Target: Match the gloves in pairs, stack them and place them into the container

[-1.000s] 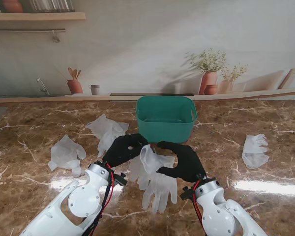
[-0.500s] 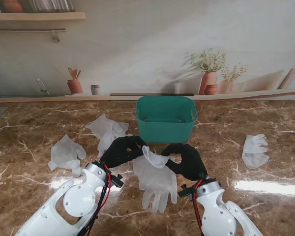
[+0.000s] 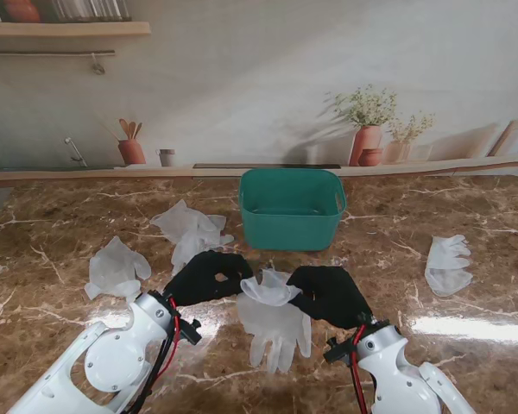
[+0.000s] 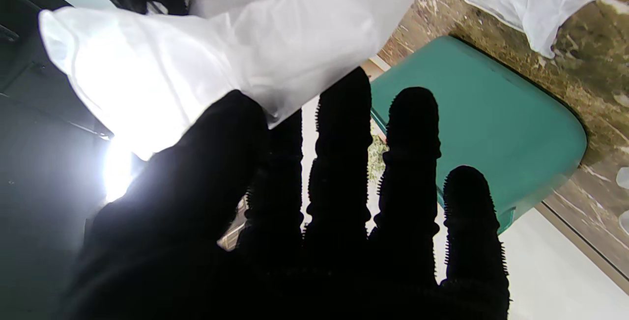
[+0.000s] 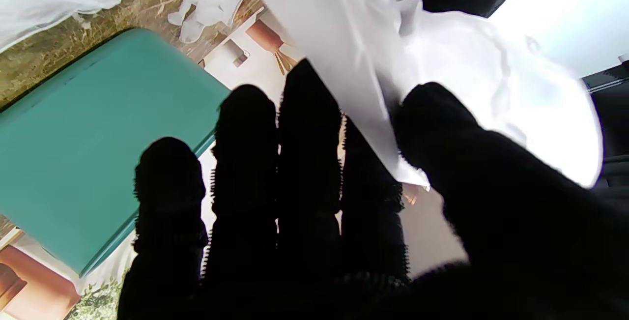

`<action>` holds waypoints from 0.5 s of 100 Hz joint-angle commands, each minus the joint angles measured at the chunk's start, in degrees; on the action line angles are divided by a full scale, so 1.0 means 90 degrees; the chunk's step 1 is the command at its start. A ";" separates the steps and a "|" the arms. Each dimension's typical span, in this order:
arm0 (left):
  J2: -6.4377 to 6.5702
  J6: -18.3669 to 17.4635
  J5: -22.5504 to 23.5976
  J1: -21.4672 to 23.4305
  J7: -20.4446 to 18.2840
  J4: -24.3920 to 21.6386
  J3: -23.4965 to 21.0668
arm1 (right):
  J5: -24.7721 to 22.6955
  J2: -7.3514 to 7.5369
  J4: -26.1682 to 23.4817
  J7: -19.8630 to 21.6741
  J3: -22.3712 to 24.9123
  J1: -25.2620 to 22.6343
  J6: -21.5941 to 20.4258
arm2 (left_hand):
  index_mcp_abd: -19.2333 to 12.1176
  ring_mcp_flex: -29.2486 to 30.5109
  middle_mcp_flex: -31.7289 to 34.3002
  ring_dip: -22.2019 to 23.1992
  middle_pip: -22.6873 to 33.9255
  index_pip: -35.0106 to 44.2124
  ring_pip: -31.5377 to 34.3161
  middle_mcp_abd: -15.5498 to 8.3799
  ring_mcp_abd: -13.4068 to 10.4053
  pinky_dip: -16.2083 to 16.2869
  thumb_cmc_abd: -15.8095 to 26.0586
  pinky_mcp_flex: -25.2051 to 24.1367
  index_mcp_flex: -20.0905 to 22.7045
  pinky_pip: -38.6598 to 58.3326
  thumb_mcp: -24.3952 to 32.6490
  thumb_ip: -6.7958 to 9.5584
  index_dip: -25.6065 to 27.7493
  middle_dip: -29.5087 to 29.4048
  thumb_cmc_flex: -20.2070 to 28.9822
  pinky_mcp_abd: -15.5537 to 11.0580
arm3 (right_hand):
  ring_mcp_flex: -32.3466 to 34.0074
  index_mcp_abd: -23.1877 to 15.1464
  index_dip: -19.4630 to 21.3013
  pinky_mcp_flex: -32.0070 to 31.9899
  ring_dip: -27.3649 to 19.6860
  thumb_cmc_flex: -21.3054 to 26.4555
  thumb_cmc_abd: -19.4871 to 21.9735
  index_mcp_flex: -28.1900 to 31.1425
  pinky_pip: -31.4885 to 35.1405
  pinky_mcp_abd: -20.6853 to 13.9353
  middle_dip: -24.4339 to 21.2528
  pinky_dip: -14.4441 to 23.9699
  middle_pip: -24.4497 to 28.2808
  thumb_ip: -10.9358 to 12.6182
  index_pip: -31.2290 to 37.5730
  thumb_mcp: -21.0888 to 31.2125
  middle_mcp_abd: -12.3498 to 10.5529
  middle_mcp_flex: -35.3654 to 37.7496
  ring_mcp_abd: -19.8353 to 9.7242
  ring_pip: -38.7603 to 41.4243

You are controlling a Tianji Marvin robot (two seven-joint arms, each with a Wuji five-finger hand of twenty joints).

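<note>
A stacked pair of translucent white gloves (image 3: pixel 274 319) hangs between my two black hands just in front of me, cuff up and fingers drooping toward the table. My left hand (image 3: pixel 205 277) pinches the cuff's left side, my right hand (image 3: pixel 330 295) its right side. Each wrist view shows thumb and forefinger closed on the white gloves (image 4: pixel 206 49) (image 5: pixel 442 69). The teal container (image 3: pixel 291 207) stands just beyond the hands, also seen as the teal container (image 4: pixel 486 128) (image 5: pixel 98 138). Loose gloves lie on the table: one glove (image 3: pixel 190 230) left of the container, another glove (image 3: pixel 116 269) farther left, a third glove (image 3: pixel 447 263) at the right.
The brown marble table (image 3: pixel 397 241) ends at a wall ledge behind the container, printed with plant pots (image 3: pixel 367 142) and utensils.
Both hands have drawn back toward me and the right one has risen a little, both still holding the gloves' cuff. The hanging gloves now bunch more between the hands.
</note>
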 commanded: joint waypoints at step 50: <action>0.0364 -0.0335 -0.0769 0.0686 -0.1365 -0.0579 -0.0519 | 0.0278 0.0194 -0.0663 0.0895 0.0324 -0.0935 -0.0200 | 0.0361 0.0703 0.0940 -0.0059 -0.0208 0.0171 0.0333 -0.0159 -0.0111 -0.0103 -0.0079 0.0142 0.0177 0.0048 0.0128 -0.0136 -0.0066 -0.0420 0.0127 -0.0087 | 0.0309 0.0180 -0.0127 0.0120 0.0006 -0.0027 -0.0161 0.0156 0.0409 0.0012 -0.0008 -0.0070 -0.0032 -0.0166 0.0264 0.0225 0.0120 0.0422 -0.0022 0.0108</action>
